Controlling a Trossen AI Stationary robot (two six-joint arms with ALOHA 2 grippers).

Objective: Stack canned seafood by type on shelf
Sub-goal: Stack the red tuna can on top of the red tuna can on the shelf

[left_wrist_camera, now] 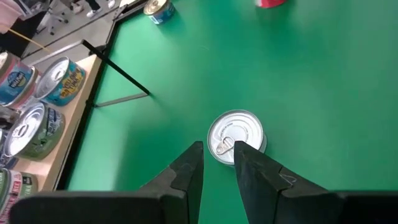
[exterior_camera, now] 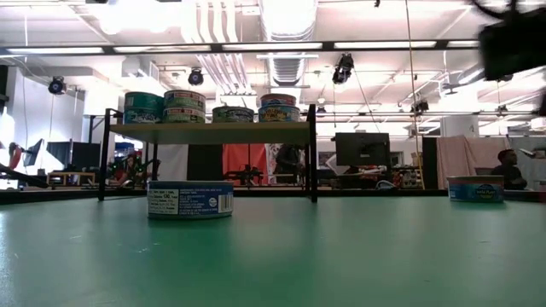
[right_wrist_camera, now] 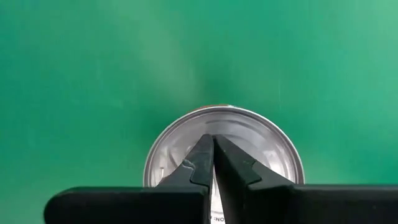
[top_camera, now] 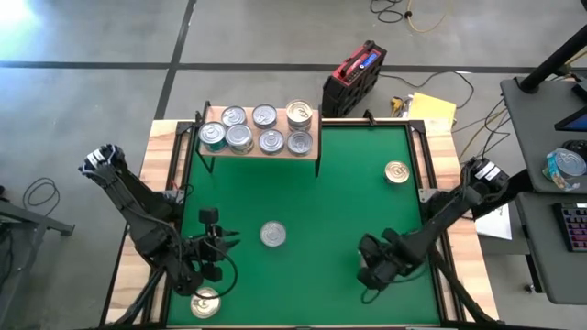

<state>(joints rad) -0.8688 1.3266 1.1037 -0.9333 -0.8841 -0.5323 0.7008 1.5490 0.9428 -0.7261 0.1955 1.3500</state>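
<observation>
The shelf [top_camera: 204, 115] stands at the mat's far left and carries several tins [top_camera: 240, 137], some in stacks of two [exterior_camera: 165, 107]. A silver-topped tin [top_camera: 272, 235] rests flat on the mat's middle. My left gripper [left_wrist_camera: 219, 155] hangs above the mat on that tin's near-left side, slightly open and holding nothing. My right gripper [right_wrist_camera: 213, 140] is shut and points down at another silver-topped tin [right_wrist_camera: 180, 140], which the gripper [top_camera: 374, 266] hides in the high view. A gold-topped tin [top_camera: 397, 171] lies on the mat at the far right. My right gripper has its shut fingertips over the middle of the tin's silver top [right_wrist_camera: 186, 134], coming from above. Whether they touch it, I cannot tell.
One more tin [top_camera: 205, 302] lies at the near left edge beside the left arm. A red and black case [top_camera: 353, 81] and yellow sheets [top_camera: 431, 108] sit beyond the table's far edge. Open green mat [top_camera: 339, 211] lies between the middle tin and the right arm.
</observation>
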